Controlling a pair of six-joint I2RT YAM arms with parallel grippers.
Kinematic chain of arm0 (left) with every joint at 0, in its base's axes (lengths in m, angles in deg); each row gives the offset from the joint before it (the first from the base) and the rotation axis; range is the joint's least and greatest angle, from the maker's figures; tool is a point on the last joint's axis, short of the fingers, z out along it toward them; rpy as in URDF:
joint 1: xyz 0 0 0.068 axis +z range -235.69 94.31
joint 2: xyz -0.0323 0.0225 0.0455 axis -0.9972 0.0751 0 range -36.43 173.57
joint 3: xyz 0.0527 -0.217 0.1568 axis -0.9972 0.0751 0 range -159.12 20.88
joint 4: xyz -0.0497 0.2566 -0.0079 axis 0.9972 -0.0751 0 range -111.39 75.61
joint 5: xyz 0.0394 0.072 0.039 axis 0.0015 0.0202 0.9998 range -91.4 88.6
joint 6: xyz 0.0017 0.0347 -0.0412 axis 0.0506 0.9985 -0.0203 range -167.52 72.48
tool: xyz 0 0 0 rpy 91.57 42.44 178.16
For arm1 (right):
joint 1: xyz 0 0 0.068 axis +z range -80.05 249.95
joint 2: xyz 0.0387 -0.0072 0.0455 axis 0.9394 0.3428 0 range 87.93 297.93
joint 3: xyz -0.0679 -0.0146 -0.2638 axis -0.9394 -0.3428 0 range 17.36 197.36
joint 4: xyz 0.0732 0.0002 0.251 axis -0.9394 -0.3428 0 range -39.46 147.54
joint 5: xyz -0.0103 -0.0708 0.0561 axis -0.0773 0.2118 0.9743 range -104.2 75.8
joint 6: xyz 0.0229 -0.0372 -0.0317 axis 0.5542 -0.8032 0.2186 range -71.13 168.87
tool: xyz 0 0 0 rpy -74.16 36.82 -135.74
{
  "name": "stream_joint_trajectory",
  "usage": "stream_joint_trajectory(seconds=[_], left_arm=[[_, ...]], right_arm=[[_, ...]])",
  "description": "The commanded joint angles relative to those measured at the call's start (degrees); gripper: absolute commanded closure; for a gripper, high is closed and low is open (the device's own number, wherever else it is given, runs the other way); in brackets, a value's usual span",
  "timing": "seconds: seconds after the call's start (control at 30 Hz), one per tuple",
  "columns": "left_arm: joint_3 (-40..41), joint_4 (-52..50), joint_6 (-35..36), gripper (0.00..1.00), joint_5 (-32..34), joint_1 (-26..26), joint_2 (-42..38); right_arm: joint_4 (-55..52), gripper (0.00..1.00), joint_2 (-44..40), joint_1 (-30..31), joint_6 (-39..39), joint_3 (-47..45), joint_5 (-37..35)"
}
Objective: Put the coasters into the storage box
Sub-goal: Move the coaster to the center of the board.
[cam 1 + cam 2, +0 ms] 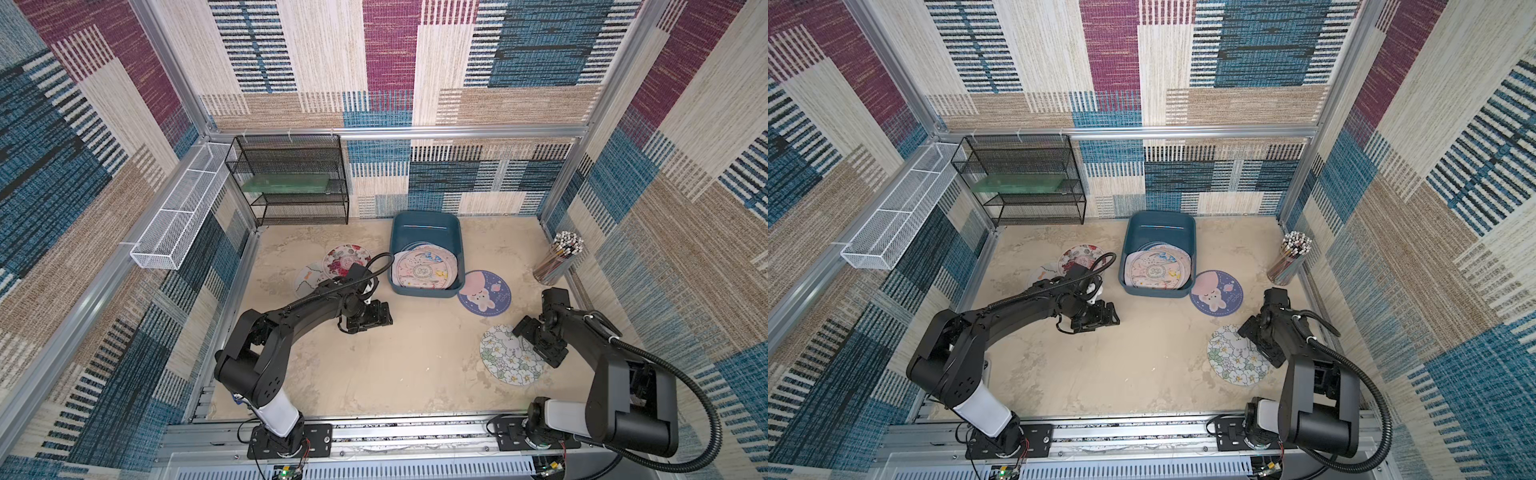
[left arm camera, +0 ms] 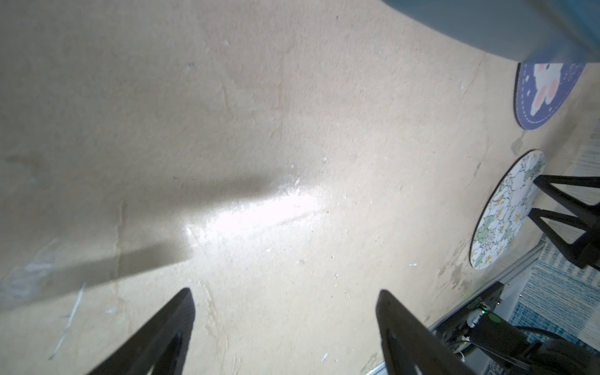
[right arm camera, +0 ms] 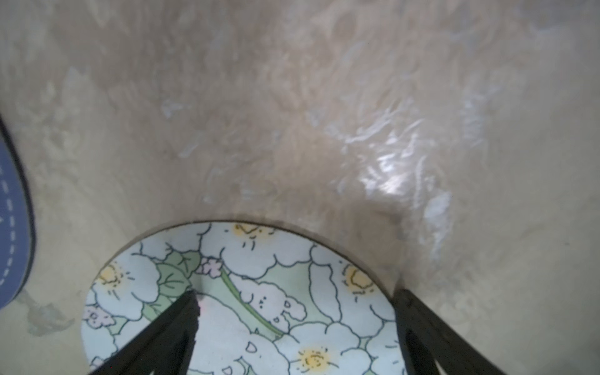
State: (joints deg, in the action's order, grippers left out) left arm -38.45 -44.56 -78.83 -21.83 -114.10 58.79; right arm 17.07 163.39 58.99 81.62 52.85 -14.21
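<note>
- The beige table (image 1: 415, 374) carries everything. We read clock directions in a top view, with 12 at the far wall.
- The storage box (image 1: 426, 293) sits toward 12, its long axis running 12 to 6. A stack of coasters (image 1: 422, 270) already lies in its near half.
- Four coasters are left out:
  - the blue bunny coaster (image 1: 484, 293) lies just beside the box's near corner at 4;
  - the white-flower coaster (image 1: 505, 357) lies further toward 5;
  - the rose coaster (image 1: 345, 257) and a pale coaster (image 1: 309, 276), half hidden by the left arm, overlap at 9 of the box.
- The next move turns on the white-flower coaster. It lies at 8 from the right gripper (image 3: 295, 293), right at it, and the box is at 11 from there. The coaster is round, so no long axis governs the approach. We judge the right arm far nearer.
- The right gripper is spread wide and holds nothing. The right wrist view shows one finger over the printed face and the other just outside the rim, which the top views hide under the wrist. We cannot tell whether either finger touches.
- The left gripper (image 2: 287, 292) is spread over bare table, empty, at 7 of the box.
</note>
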Motion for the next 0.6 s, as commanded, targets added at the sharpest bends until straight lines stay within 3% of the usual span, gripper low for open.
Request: stream_joint_trajectory(seconds=[0.0, 0.4, 0.57], left_arm=[[0.57, 1.34, 0.29, 0.13, -0.76, -0.07, -0.64], [2.2, 2.02, -0.33, 0.13, -1.01, -0.4, -2.04], [1.95, 2.78, -1.19, 0.13, -1.55, -1.36, -1.37]], right_arm=[[-1.59, 0.05, 1.43, 5.9, 4.35, -0.88, 13.27], [0.45, 0.05, 6.29, 33.72, 10.87, 5.51, 15.8], [0.98, 0.05, 11.71, 39.82, 9.87, 10.91, 15.61]])
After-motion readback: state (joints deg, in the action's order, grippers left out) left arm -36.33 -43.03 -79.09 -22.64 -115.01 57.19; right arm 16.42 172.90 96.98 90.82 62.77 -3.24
